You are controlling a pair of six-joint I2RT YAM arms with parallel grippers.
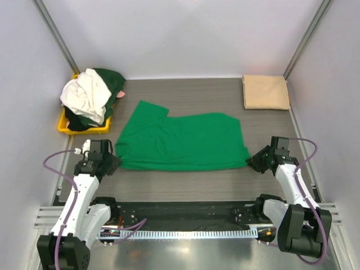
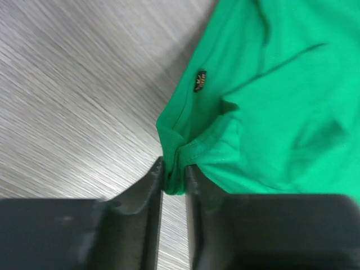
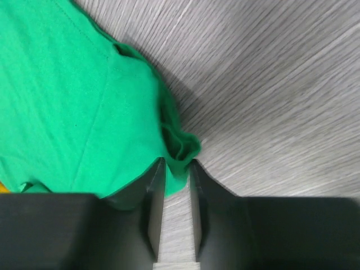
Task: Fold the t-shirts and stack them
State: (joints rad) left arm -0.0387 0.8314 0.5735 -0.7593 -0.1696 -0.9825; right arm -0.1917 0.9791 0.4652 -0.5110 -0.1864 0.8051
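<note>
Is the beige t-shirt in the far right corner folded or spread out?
Folded: the beige t-shirt lies as a compact, neat rectangle, with no sleeves showing.

The yellow tray (image 1: pixel 62 125) is largely hidden by heaped t-shirts (image 1: pixel 87 95); the bright green t-shirt (image 2: pixel 281 101) is cut off by both wrist views' edges; its label (image 2: pixel 199 80) is too small to be read.
</note>
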